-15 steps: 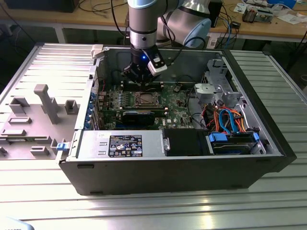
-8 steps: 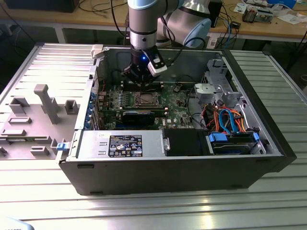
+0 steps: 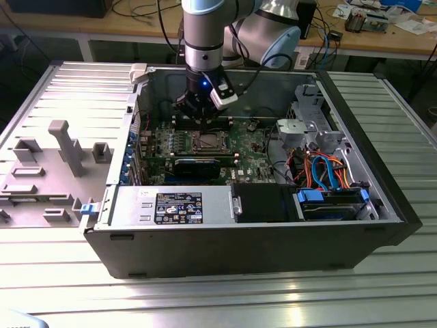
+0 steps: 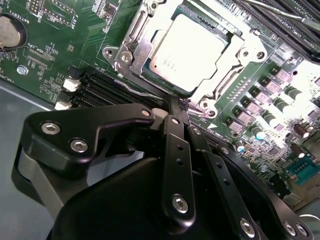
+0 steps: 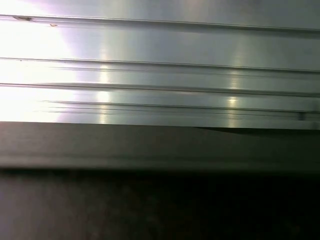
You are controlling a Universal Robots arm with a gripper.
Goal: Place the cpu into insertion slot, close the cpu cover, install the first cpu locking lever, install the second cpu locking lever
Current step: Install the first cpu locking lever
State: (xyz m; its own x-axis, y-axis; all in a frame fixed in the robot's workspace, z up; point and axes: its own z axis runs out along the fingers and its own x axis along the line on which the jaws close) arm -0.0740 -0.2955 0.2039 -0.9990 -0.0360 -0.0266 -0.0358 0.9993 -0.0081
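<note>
- Exterior view: hanging inside the open dark computer case (image 3: 382, 225) lying on the ribbed aluminium tabletop (image 3: 218, 294), the black two-fingered tool (image 3: 194, 116) hovering just above the far edge of the green circuit board (image 3: 249, 147).
- Second wrist view: showing the tool (image 4: 179, 104) with slim black fingers (image 4: 175, 150) pressed together, clenched on nothing visible, tips sitting right at the near corner of the socket.
- Lying already seated, the small flat square cpu with silvery metal top (image 4: 187, 50), resting in the silver-framed insertion slot (image 4: 131, 45); same socket appearing in the exterior view (image 3: 205, 143) just in front of the tool.
- Lying flat around the chip, the thin silver hinged cpu cover (image 4: 220, 82), apparently closed down over the rim.
- Judging the thin wire locking levers too hard to tell as latched or free.
- Crowding the approach: long black memory slots (image 4: 100, 90) beside the fingertips, rows of small grey components (image 4: 265, 110) on the other side.
- Standing well apart outside the case, grey plastic fixture blocks (image 3: 65, 147) at the exterior view's left.
</note>
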